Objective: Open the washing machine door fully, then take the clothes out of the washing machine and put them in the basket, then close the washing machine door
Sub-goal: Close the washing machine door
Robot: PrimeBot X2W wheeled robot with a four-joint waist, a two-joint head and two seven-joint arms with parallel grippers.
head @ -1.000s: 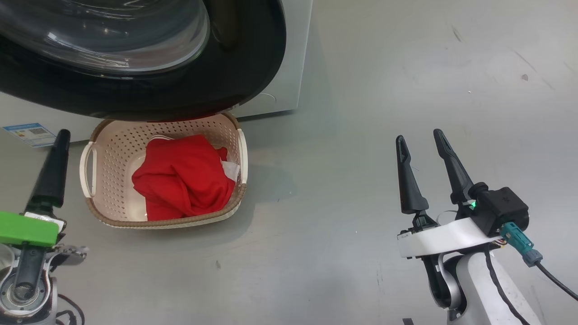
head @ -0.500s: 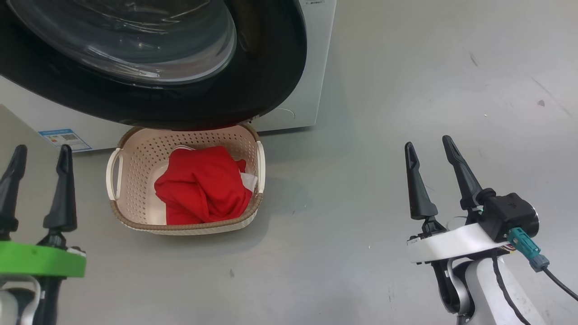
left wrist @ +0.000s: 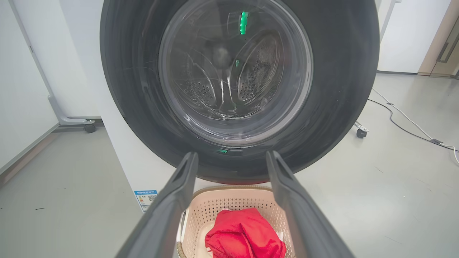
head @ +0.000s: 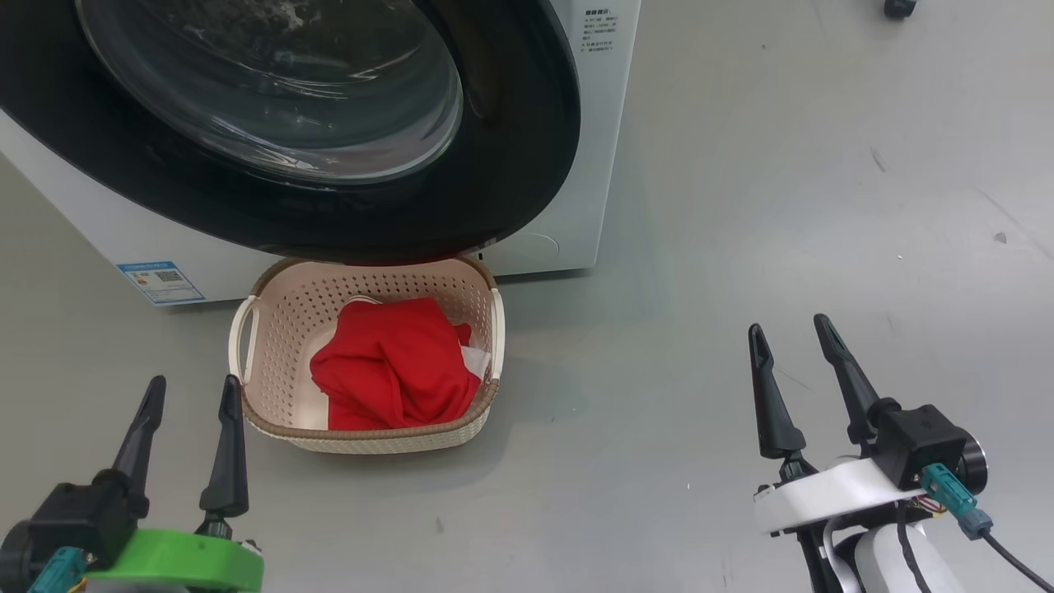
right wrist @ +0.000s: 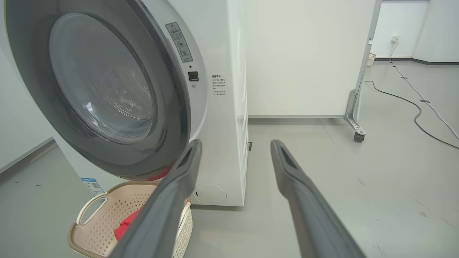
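The washing machine door (head: 510, 165) stands partly open at the front of the white washing machine (head: 601, 123); through its glass the steel drum shows. On the floor right below the door stands the cream basket (head: 370, 441), with the red clothes (head: 395, 371) and a bit of white fabric inside. My left gripper (head: 194, 380) is open and empty at the lower left, just left of the basket. My right gripper (head: 786, 323) is open and empty over bare floor, well to the basket's right. The left wrist view looks between the open left gripper (left wrist: 232, 153) at the door (left wrist: 340, 71), basket (left wrist: 229, 200) and clothes (left wrist: 244, 236). The right gripper (right wrist: 236, 141) faces the machine's right corner (right wrist: 226, 143).
A blue label (head: 160, 280) sits low on the machine's front. White panels on castered feet (right wrist: 356, 136) stand behind and beside the machine. Cables (right wrist: 412, 104) run across the grey floor at the far right.
The head camera has shifted, showing more of the door and machine. My left gripper has turned, both fingers now showing. Both grippers stay open.
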